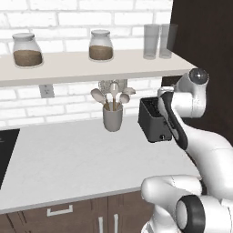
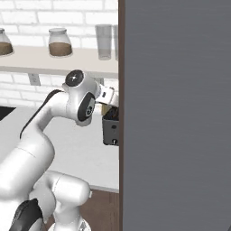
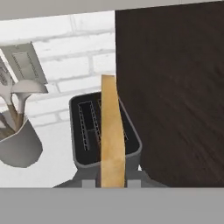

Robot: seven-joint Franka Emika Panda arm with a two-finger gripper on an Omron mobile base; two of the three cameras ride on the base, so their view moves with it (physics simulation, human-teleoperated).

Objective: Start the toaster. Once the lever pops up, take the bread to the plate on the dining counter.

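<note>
In the hand view the bread [image 3: 113, 140], a pale tan slice seen edge-on, stands upright between my fingers, so my gripper [image 3: 113, 183] is shut on it. It hangs just above the dark two-slot toaster [image 3: 85, 131], lifted out of the slots. From the left base the toaster [image 1: 151, 119] sits at the back right of the wall counter, with my arm's wrist over it. From the right base my hand [image 2: 109, 100] holds a tan sliver of the bread [image 2: 107, 109] above the toaster [image 2: 109, 131]. The plate and the dining counter are out of view.
A grey utensil cup [image 1: 112, 117] with spoons stands left of the toaster. A shelf [image 1: 82, 66] with jars and glasses runs above. A tall dark cabinet [image 3: 175, 96] rises close on the toaster's right. A black cooktop [image 1: 5, 150] lies at the far left.
</note>
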